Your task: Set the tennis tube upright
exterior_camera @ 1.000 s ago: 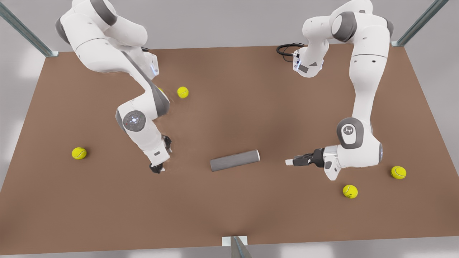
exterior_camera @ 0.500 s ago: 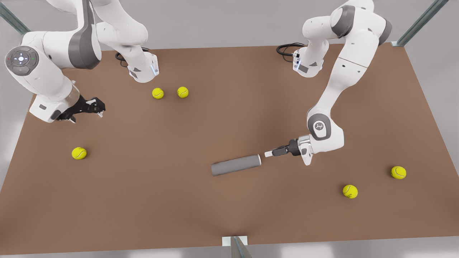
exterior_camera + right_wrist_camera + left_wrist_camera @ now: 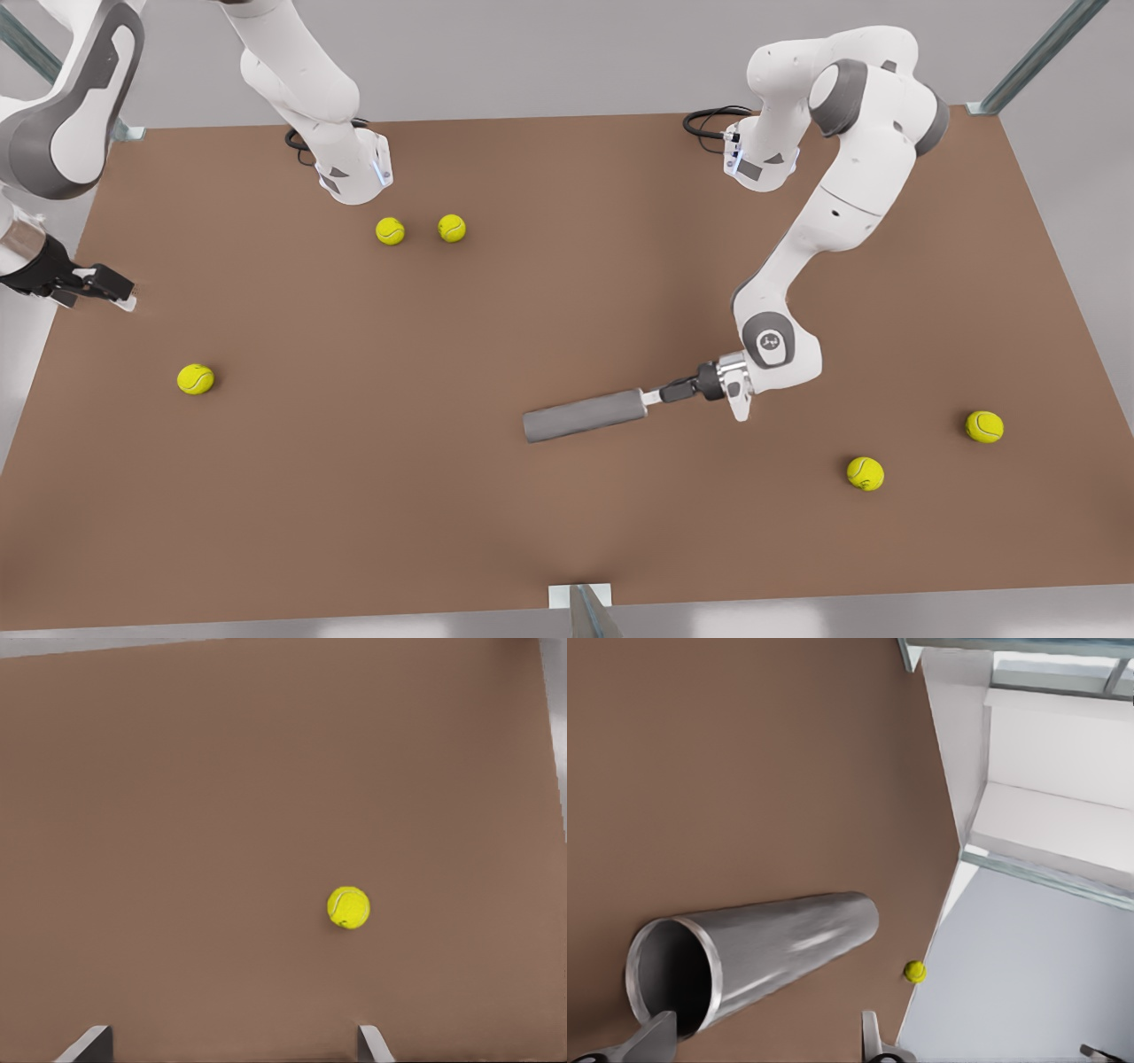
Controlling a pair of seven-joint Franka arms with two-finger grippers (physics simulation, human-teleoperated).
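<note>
Tennis tube (image 3: 583, 415) (lying flat), left gripper (image 3: 654, 396) touching, five balls (image 3: 195, 379).

A smooth grey metallic-looking tennis tube (image 3: 757, 957) with a soft sheen lies on a matt brown table (image 3: 567, 514); nearby tennis balls (image 3: 348, 907) look fuzzy yellow felt.
</note>
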